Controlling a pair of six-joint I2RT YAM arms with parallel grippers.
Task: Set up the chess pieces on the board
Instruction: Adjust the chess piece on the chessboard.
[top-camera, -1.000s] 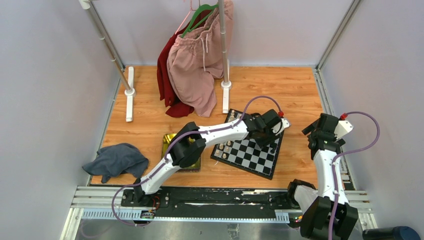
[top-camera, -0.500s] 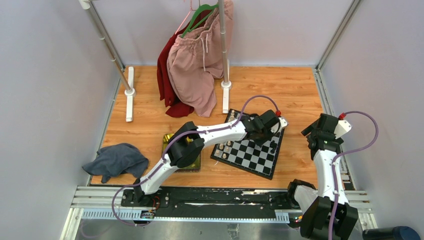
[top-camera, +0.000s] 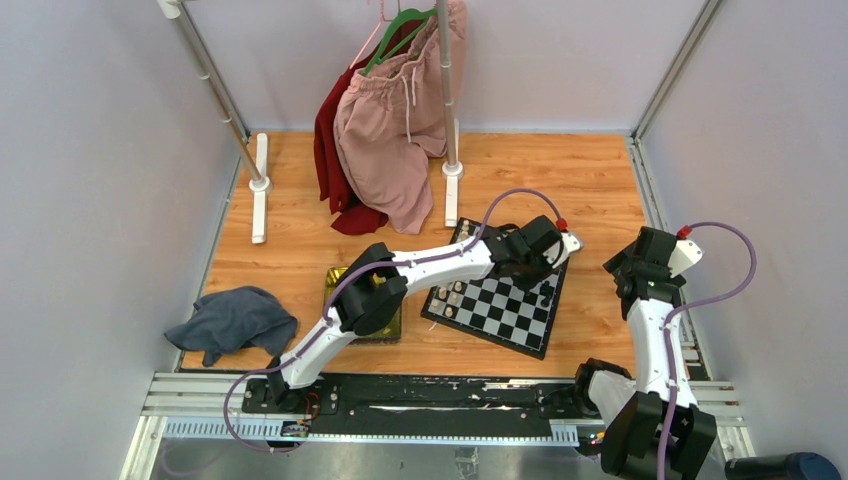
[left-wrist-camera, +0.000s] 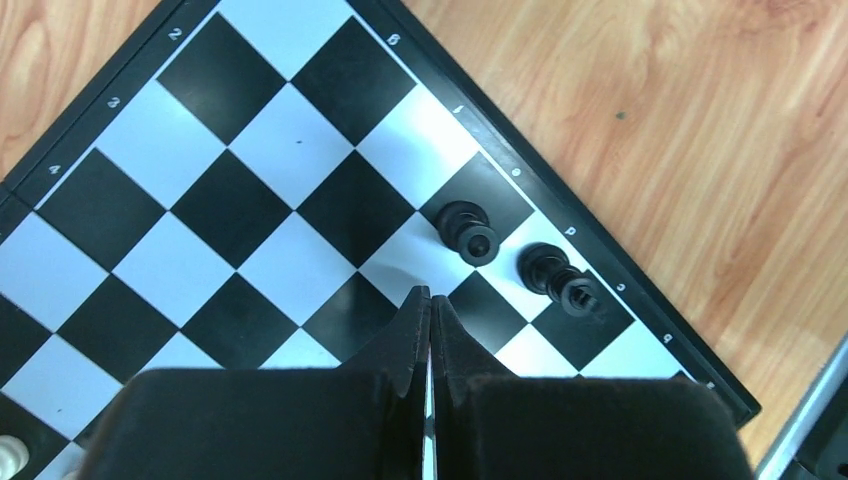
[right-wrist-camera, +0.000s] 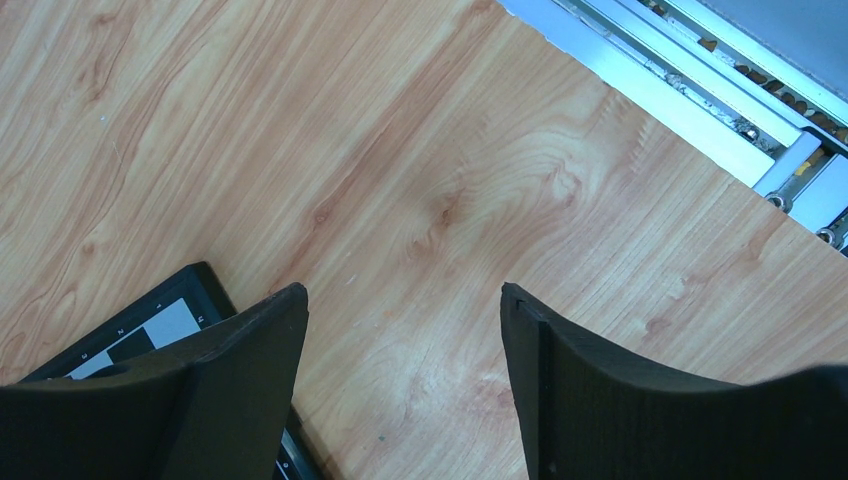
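Two blk pcs (left-wrist-camera: 468, 230) by board (left-wrist-camera: 230, 210) edge

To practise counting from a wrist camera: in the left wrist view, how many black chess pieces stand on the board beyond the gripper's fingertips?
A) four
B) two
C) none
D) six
B: two black chess pieces stand side by side on edge squares of the board, just beyond the shut left gripper.
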